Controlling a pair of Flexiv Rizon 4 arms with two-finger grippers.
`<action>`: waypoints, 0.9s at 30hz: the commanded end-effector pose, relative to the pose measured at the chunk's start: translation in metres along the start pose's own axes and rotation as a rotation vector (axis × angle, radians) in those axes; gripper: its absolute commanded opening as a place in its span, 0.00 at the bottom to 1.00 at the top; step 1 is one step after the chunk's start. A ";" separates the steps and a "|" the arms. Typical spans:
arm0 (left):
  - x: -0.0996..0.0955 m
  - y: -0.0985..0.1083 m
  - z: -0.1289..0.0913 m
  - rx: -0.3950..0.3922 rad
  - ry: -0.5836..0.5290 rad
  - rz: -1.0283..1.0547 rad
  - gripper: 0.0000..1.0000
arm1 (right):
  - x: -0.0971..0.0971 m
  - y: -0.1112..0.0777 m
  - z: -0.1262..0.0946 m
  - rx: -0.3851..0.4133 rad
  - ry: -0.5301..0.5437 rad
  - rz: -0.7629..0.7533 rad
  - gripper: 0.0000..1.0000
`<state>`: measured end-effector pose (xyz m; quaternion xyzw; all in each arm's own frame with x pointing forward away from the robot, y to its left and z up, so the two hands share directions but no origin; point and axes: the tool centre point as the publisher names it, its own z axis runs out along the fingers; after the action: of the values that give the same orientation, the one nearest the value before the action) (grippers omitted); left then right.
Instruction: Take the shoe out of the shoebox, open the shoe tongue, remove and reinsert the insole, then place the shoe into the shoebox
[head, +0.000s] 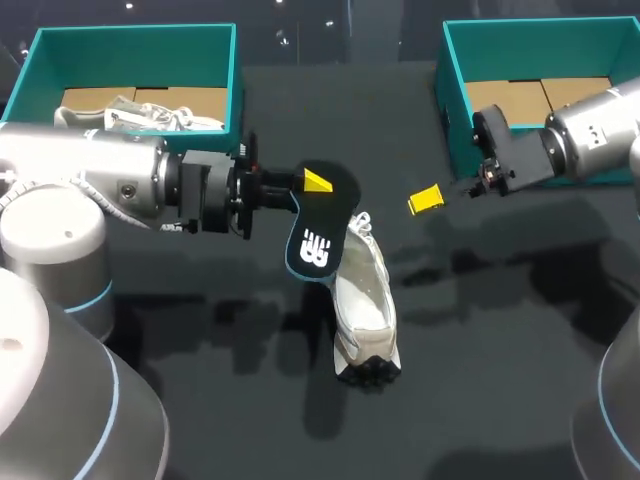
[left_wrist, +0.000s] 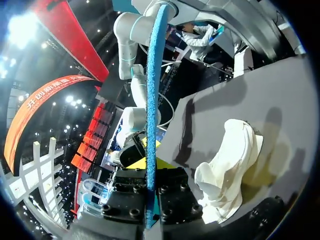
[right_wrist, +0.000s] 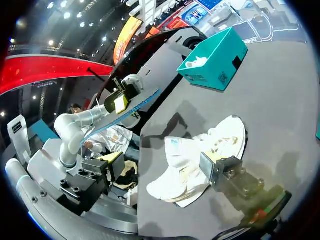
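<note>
A white shoe (head: 365, 300) lies on the dark table, heel toward the front edge. Above its toe end hangs the black insole (head: 318, 232) with a white logo, and my left gripper (head: 315, 185) is shut on its upper end. In the left wrist view the insole (left_wrist: 152, 100) shows edge-on as a blue strip between the fingers of the left gripper (left_wrist: 149, 162), with the shoe (left_wrist: 230, 165) beside it. My right gripper (head: 440, 196) hovers right of the shoe, open and holding nothing. In the right wrist view the right gripper (right_wrist: 160, 170) stands wide, the shoe (right_wrist: 200, 160) ahead of it.
A teal shoebox (head: 232, 80) at the back left holds another white shoe (head: 140, 115); it also appears in the right wrist view as the teal shoebox (right_wrist: 215, 67). A second teal shoebox (head: 450, 90) at the back right shows only its cardboard floor.
</note>
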<state>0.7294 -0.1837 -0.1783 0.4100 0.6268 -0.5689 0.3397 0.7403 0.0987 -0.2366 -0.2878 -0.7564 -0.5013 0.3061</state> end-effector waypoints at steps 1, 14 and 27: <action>-0.004 0.002 -0.007 0.009 0.014 0.001 0.00 | 0.015 -0.001 0.000 -0.002 -0.052 -0.010 1.00; 0.004 -0.050 0.002 0.070 -0.003 -0.442 0.00 | -0.002 -0.046 -0.009 0.412 -0.376 -0.247 1.00; 0.012 -0.059 0.016 0.075 -0.004 -0.487 0.00 | -0.001 -0.049 -0.005 0.480 -0.407 -0.319 1.00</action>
<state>0.6778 -0.1874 -0.1613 0.2681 0.6821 -0.6548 0.1847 0.7090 0.0732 -0.2667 -0.2004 -0.9140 -0.3201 0.1482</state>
